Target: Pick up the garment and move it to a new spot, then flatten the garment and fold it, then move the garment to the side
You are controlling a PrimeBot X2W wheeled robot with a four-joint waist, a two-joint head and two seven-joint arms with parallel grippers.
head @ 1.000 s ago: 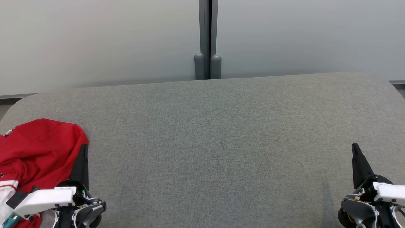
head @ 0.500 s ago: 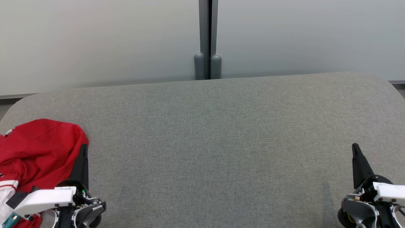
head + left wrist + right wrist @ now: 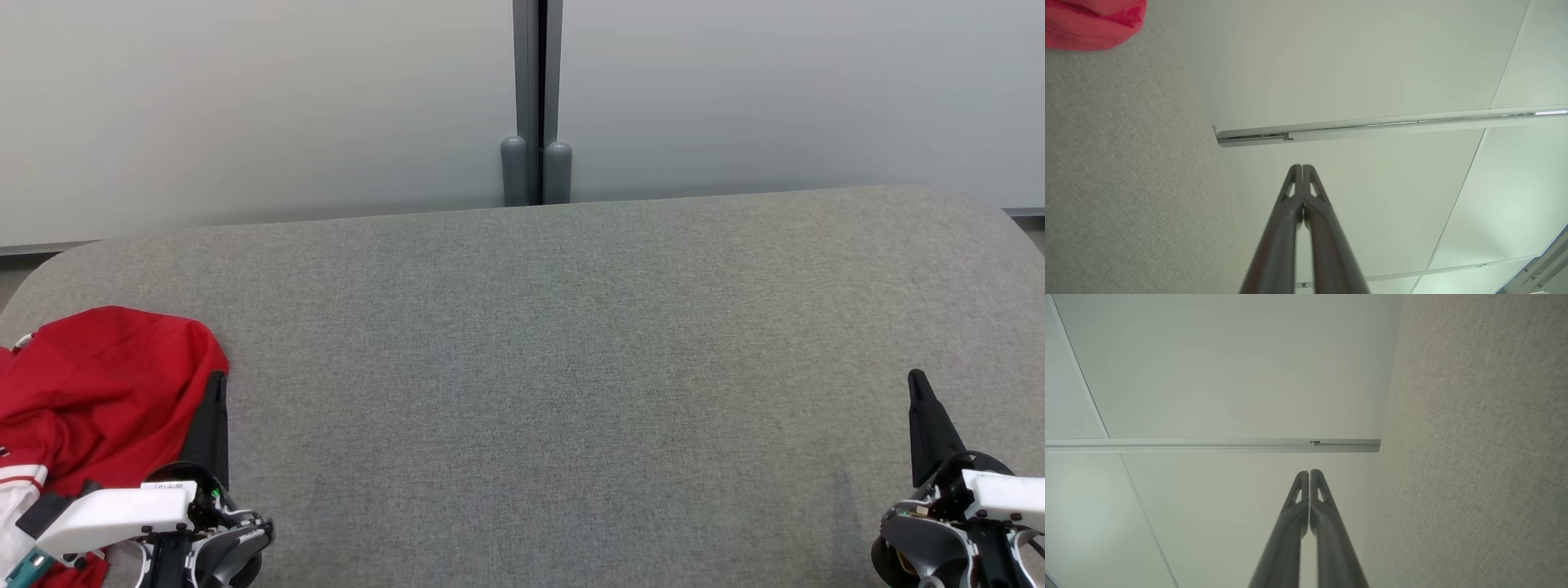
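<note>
You face a wide grey woven surface (image 3: 539, 367) with rounded far corners. Its far edge meets a pale wall (image 3: 245, 106) of two plain panels. A dark grey post (image 3: 538, 73) splits the panels and ends in two rounded grey caps (image 3: 535, 173) right at the surface's far edge. Take that post as your mark.

The garment (image 3: 98, 384) lies crumpled on the surface, far to the left of the post and much nearer to you, at the near left corner. It is mostly red folds, with a bit of white and a striped cuff at its nearest end.

Your left gripper (image 3: 219, 380) sits left of the post, at the near edge, just beside the garment's right side. Whether it touches the cloth you cannot tell. Its fingers are pressed together with nothing between them, as the left wrist view shows.

Your right gripper (image 3: 916, 376) sits far right of the post, at the near edge over bare fabric. Its fingers are likewise closed and empty.
</note>
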